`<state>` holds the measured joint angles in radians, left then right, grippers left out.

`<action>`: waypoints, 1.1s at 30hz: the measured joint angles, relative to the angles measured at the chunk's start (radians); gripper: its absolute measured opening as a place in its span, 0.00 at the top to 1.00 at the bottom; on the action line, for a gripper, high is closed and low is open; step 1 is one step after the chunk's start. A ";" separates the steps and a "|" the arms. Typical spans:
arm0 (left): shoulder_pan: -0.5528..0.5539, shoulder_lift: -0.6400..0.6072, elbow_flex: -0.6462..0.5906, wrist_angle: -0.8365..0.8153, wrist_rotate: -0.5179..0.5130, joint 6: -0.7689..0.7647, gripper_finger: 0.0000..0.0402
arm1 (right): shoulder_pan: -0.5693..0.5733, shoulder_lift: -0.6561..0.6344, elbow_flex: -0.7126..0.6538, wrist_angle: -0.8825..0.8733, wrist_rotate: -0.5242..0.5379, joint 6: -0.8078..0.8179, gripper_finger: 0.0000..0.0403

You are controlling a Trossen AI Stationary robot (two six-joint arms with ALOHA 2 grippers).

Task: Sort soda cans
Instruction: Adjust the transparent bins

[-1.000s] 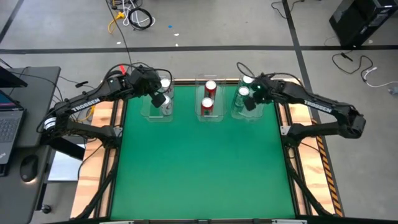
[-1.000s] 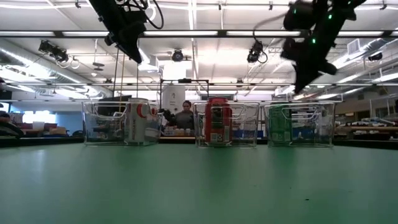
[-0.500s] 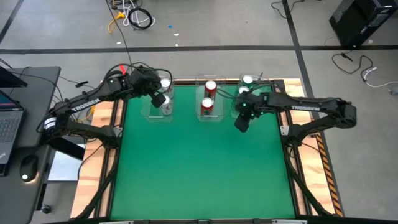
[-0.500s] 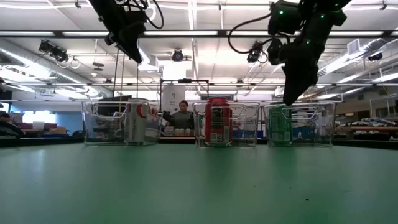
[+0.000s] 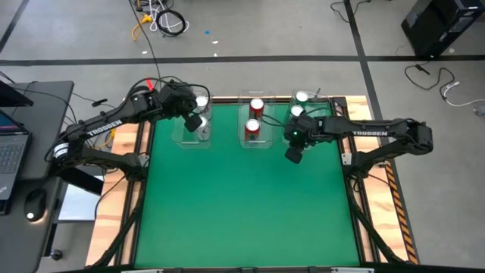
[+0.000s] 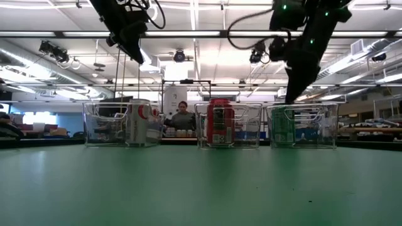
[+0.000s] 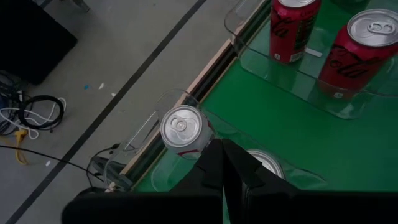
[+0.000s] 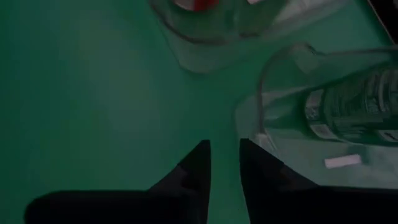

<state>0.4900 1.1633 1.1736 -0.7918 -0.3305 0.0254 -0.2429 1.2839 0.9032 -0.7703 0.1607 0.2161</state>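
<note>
Three clear trays stand along the table's far edge. The left tray holds two silver-grey cans (image 5: pixel 201 101) (image 7: pixel 182 126). Two red cans (image 5: pixel 253 127) (image 7: pixel 367 43) stand upright in the middle tray, and two green cans (image 5: pixel 302 97) (image 8: pixel 354 102) in the right tray. My left gripper (image 5: pixel 195 120) (image 7: pixel 222 163) hovers shut above the silver cans. My right gripper (image 5: pixel 294 152) (image 8: pixel 224 152) hangs above the green mat, just off the near left corner of the green cans' tray (image 8: pixel 273 68). Its fingers are a narrow gap apart and hold nothing.
The green mat (image 5: pixel 242 205) stretches from the trays to the near edge. Wooden strips border it left and right. A laptop and mouse sit on a side table (image 5: pixel 30 152) to the left. A person (image 6: pixel 183 116) sits far behind the table in the low view.
My right gripper has drawn back from above the green cans' tray toward the near edge, a little to the left and lower, and now hangs over the bare mat beside the tray. The cans have stayed in place.
</note>
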 joint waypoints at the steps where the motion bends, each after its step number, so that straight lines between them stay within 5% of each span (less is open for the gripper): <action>1: 0.000 0.000 0.000 0.000 0.000 0.000 1.00 | 0.011 -0.010 0.009 -0.004 -0.007 0.014 0.82; 18: 0.000 0.000 0.000 0.001 0.002 -0.004 1.00 | 0.029 -0.024 -0.020 -0.065 0.085 0.000 0.45; 33: -0.001 0.000 0.000 0.000 0.003 -0.004 1.00 | 0.008 0.100 -0.045 0.066 0.096 -0.118 0.90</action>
<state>0.4893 1.1633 1.1736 -0.7914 -0.3279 0.0216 -0.2351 1.3841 0.8583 -0.7038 0.2564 0.0980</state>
